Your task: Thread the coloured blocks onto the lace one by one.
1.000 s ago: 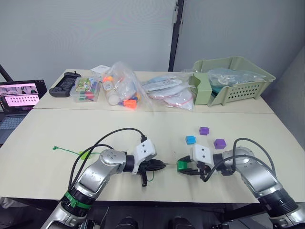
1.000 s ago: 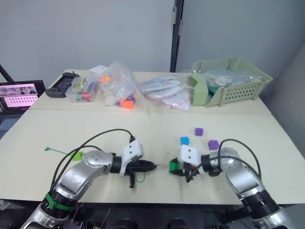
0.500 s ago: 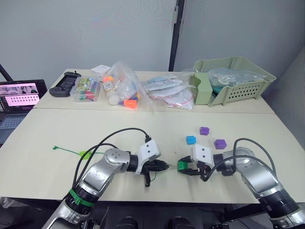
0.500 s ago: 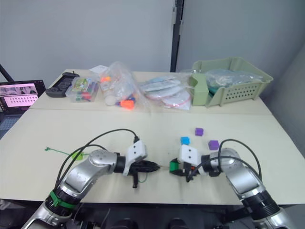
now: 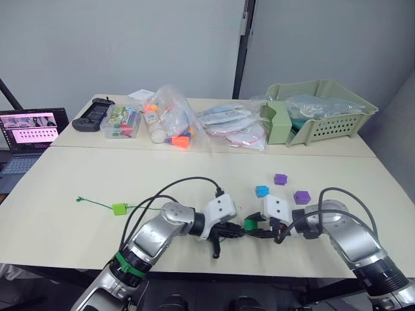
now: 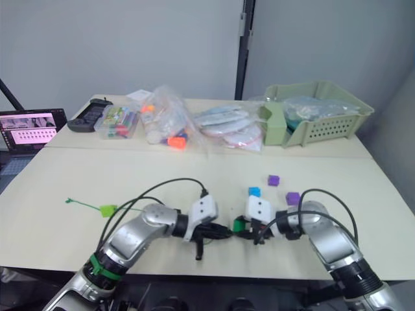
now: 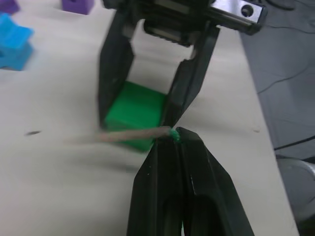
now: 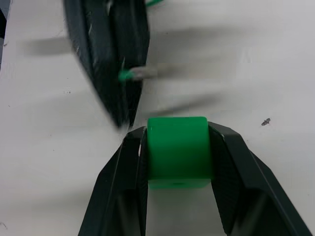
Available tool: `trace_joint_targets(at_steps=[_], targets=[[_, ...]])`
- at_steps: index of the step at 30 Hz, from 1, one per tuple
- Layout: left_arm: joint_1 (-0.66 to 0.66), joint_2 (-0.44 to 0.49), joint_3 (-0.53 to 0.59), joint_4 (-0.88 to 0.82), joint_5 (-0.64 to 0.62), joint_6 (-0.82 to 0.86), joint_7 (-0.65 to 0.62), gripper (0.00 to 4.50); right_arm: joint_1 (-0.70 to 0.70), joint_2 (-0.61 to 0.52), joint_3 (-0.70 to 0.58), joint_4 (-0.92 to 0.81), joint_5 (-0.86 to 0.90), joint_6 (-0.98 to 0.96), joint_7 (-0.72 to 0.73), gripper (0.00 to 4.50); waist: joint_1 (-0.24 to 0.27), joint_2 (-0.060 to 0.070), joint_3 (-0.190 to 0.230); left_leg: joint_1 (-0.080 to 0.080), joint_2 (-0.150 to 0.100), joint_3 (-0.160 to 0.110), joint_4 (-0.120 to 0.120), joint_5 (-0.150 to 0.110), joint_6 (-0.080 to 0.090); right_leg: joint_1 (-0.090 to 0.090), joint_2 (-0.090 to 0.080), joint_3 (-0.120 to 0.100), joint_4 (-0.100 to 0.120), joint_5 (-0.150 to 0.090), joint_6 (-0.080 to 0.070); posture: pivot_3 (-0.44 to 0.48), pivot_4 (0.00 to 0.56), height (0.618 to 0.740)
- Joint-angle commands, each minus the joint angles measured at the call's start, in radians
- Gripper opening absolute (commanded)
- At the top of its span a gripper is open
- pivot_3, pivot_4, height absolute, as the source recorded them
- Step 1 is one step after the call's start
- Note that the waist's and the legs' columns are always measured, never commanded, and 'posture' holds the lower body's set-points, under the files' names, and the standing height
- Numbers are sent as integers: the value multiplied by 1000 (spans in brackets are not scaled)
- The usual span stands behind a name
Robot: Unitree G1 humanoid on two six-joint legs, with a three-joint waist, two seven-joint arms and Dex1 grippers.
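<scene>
Where the two arms meet near the bench's (image 5: 78,175) front edge, head views: right tool (image 5: 254,227) pinches the dark green cube (image 5: 249,224); left tool (image 5: 235,229) is just beside it.

Left wrist: fingers pressed together on the lace (image 7: 173,133), whose pale tip (image 7: 133,134) lies crosswise over the cube's face.

Right wrist: tip (image 8: 142,73) points sideways, apart from the cube (image 8: 178,150). Judgement: it needs realigning to the hole.

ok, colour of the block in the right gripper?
Green. The block shows best in the right wrist view, clamped in the right gripper.

Head stereo overhead fwd-down; wrist cams close-up.
</scene>
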Motion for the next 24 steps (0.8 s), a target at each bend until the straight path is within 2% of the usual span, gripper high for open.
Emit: trace_joint_targets(at_steps=[1,11,18,24], targets=[[-22,9,6,6,6,-12,-2,0,23,-6,27,4,-14,14,7,1183,-3,0,0,0,0,0,-1,0,0,0,0,0,0,0,0,0,150,740],[1,83,82,-9,-18,-4,-8,0,33,-11,21,3,-13,11,4,1183,-7,0,0,0,0,0,-3,0,0,-1,0,0,-1,2,-4,0,150,740],[13,183,126,-56,-70,2,-96,0,30,-18,17,22,-13,-15,16,1183,-9,0,0,0,0,0,-4,0,0,-1,-1,0,-2,2,-4,0,150,740],[3,253,146,-15,-81,-45,-167,0,23,-6,21,17,-14,-21,9,1183,-10,0,0,-1,0,0,-4,0,0,-1,-1,0,-3,2,-4,0,150,740]])
